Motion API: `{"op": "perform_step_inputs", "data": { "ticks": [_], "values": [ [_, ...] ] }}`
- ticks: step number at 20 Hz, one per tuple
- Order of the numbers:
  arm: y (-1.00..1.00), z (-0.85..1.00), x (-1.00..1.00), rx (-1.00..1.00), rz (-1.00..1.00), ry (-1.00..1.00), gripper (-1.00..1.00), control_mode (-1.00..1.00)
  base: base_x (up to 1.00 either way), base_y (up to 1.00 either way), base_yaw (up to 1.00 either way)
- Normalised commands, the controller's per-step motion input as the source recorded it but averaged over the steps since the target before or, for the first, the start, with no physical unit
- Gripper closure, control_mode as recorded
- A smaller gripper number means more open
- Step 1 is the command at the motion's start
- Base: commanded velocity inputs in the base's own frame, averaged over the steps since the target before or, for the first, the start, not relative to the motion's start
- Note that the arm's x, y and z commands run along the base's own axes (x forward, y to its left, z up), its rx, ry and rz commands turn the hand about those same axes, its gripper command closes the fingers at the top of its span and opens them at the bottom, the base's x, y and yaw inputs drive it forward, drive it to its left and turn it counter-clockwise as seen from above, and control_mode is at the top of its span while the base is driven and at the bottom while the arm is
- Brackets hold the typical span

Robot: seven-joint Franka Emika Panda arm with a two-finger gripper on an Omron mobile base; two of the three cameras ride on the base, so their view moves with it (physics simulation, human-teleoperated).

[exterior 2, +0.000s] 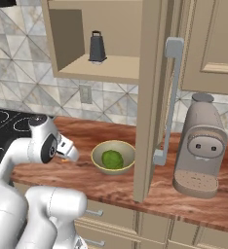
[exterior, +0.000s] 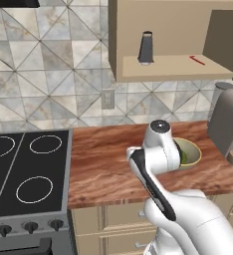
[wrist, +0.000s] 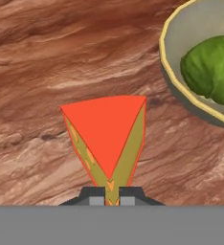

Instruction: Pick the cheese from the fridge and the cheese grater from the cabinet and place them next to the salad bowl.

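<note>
Cabinet (exterior: 173, 67) is standing open above the table (exterior: 103, 164); the cheese grater (exterior: 146, 48) is sitting upright on its shelf, untouched. Arm is reaching low over the table, wrist bent down, just left of the salad bowl (exterior 2: 113, 156). In the hand view the hand (wrist: 111, 195) is pinching the cheese (wrist: 106, 131) by its narrow tip, wedge pointing back into the fingers, broad end forward. The bowl is lying just to the right of the cheese. Judgement: lowering and releasing here should put it beside the bowl.
</note>
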Motion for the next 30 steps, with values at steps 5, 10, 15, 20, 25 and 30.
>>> {"op": "perform_step_inputs", "data": {
  "ticks": [5, 10, 15, 20, 25, 30],
  "values": [
    [-0.02, -0.28, 0.19, 0.00, 0.00, 0.03, 1.00, -1.00, 0.00, 0.00, 0.00],
    [-0.02, -0.19, 0.18, 0.00, 0.00, 0.00, 1.00, -1.00, 0.00, 0.00, 0.00],
    [0.00, -0.21, 0.13, 0.00, 0.00, 0.00, 1.00, -1.00, 0.00, 0.00, 0.00],
    [0.00, -0.24, 0.16, 0.00, 0.00, 0.00, 1.00, -1.00, 0.00, 0.00, 0.00],
    [-0.02, -0.27, 0.10, 0.00, 0.00, 0.00, 1.00, -1.00, 0.00, 0.00, 0.00],
    [0.00, -0.31, 0.14, 0.00, 0.00, 0.00, 1.00, -1.00, 0.00, 0.00, 0.00]
  ]
}}
